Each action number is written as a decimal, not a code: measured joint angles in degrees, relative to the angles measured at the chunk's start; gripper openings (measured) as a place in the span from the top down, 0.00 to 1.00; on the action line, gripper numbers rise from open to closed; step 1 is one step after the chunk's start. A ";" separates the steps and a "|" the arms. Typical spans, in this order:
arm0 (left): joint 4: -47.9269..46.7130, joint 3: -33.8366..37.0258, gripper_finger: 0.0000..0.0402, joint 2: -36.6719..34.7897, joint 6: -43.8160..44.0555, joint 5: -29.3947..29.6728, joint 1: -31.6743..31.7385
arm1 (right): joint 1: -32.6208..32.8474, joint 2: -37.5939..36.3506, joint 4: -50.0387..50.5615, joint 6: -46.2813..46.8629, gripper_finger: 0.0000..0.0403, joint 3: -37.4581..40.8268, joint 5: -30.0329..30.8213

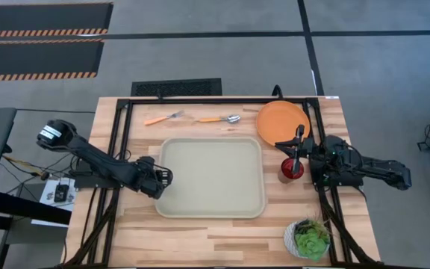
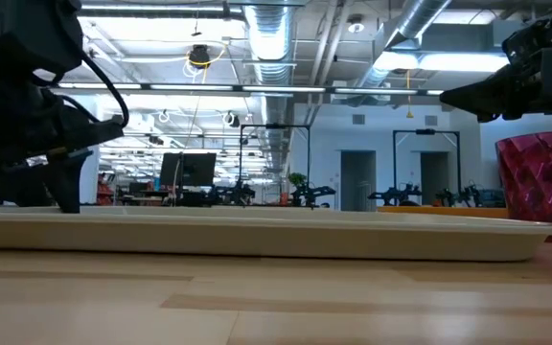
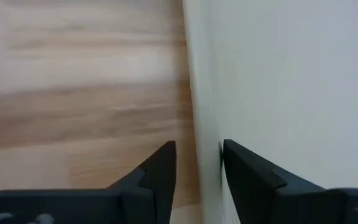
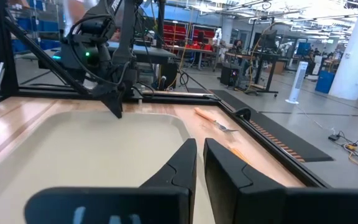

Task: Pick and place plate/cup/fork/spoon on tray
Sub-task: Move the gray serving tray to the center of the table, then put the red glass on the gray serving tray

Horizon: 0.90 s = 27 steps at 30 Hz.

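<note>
Tray: centre of table, nothing in it.
Plate: far right, beside tray corner.
Left gripper: at tray's left rim, fingers slightly apart astride it.
Right gripper: above cup, fingers nearly together, gripping nothing.
Fork, spoon: beyond tray's far edge.
Step, judged: tray adjustment; next, close left fingers on rim.

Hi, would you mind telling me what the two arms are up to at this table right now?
The robot is loading dishes onto the tray, which holds nothing yet. The left gripper sits at the tray's left rim, its fingers straddling the edge with a narrow gap. The right gripper hangs just over the cup, nearly closed and holding nothing. The plate, spoon and fork lie on the table beyond the tray. A potted plant stands near the front right corner.
</note>
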<state>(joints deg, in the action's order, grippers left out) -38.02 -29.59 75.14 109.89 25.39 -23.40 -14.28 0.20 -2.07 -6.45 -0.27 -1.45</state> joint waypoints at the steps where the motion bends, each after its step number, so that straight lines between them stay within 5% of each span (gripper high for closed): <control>1: -0.90 0.00 0.70 -0.85 -0.04 0.41 0.00 | -0.01 0.01 0.00 0.01 0.86 0.00 0.00; 12: -6.67 0.00 0.67 -10.23 -7.96 4.35 0.57 | 0.00 0.01 0.00 -0.01 0.86 0.00 0.00; 20: -3.81 -0.02 0.80 -20.54 -36.76 12.29 1.36 | -0.01 0.01 0.00 0.02 0.86 0.00 0.01; 24: 9.53 4.53 0.97 -26.41 -55.00 13.65 1.38 | -0.01 -0.01 0.00 0.01 0.86 0.00 0.01; 27: 26.98 11.30 0.98 -30.78 -67.70 9.45 1.67 | 0.02 0.01 0.00 0.02 0.86 0.00 0.00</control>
<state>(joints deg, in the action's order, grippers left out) -11.04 -18.28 44.37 42.19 34.84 -21.72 -14.26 0.21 -2.07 -6.44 -0.27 -1.45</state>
